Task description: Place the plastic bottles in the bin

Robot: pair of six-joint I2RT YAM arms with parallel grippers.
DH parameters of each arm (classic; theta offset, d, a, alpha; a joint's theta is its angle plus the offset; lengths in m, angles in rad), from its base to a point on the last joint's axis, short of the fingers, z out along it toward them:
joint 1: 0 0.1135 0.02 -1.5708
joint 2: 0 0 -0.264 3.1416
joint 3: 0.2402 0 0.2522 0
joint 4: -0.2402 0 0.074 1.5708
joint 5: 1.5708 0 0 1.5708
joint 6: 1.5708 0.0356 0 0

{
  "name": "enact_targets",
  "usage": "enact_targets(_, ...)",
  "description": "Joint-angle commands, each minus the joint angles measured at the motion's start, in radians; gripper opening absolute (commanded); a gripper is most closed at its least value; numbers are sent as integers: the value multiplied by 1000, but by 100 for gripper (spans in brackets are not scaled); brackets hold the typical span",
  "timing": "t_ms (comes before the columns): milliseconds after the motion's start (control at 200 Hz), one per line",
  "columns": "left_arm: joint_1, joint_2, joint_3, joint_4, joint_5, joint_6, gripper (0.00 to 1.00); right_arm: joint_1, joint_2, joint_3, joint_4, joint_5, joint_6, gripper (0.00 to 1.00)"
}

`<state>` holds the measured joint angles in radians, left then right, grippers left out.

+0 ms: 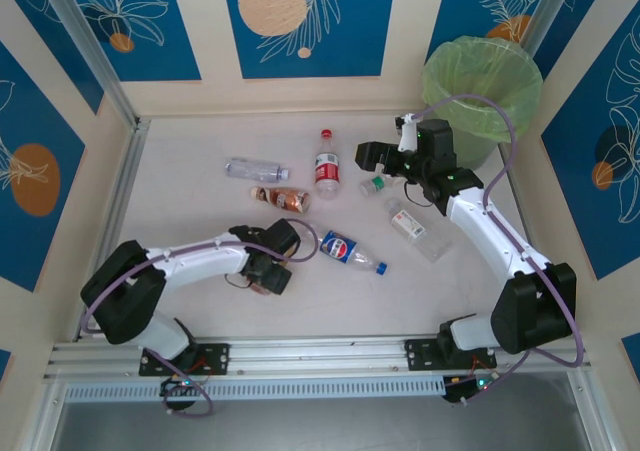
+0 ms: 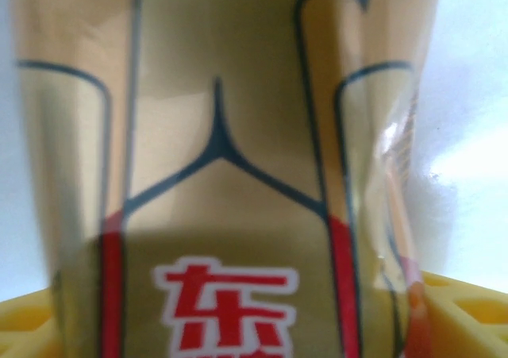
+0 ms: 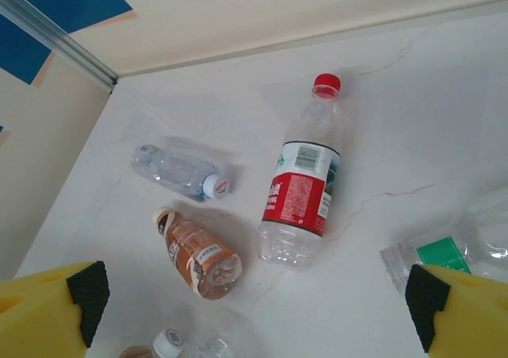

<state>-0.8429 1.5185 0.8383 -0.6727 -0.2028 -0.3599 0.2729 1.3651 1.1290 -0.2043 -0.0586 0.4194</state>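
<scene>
Near-left on the tabletop point(image 1: 180, 203): straddles a brown bottle point(image 2: 238, 175) with the left gripper point(image 1: 268, 275), fingers either side, long axis crosswise to them; cannot tell whether clamped or just touching. Leaves the bin point(image 1: 480, 113) well apart, diagonally across at the far right corner. Holds the right gripper point(image 3: 254, 294) spread wide and empty near that bin, much the nearer arm, to the right of a red-cap bottle point(image 3: 302, 191).

overhead and right-wrist overlap: red-capped bottle point(image 1: 327, 168)

Bin point(image 1: 482, 91) pale green; red-label bottle point(image 3: 300, 195) red-capped (label part white); brown bottle point(image 3: 198, 255) white-capped; counter point(image 3: 397, 120) white, faintly veined.
</scene>
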Motion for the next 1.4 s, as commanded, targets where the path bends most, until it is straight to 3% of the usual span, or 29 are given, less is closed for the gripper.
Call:
enact_targets(0,-7,20,2,-5,2,-1,72,8,-30,6,-25,15,7,98)
enact_targets(60,-8,22,4,1,2,2,67,8,-35,8,-54,2,13,99)
enact_targets(265,-10,-15,-25,62,19,7,65,18,-60,-33,-149,-36,68,99)
enact_targets(460,-11,-56,-24,96,4,16,62,32,-78,-94,-133,-92,153,98)
enact_targets(645,-10,-96,-14,120,10,31,61,34,-77,-77,-140,-71,157,98)
enact_targets(835,-6,-178,-14,214,105,35,60,35,-73,-83,-105,-124,206,99)
enact_targets(1010,-4,-215,13,323,227,69,60,14,-37,-63,-72,-325,290,99)
enact_targets(1150,-2,-200,42,435,303,105,60,4,22,18,-158,-469,248,98)
enact_targets(1270,-2,-160,73,524,350,116,60,8,60,75,-260,-485,199,98)
enact_targets(1395,-2,-121,94,593,404,120,60,10,57,69,-231,-543,214,96)
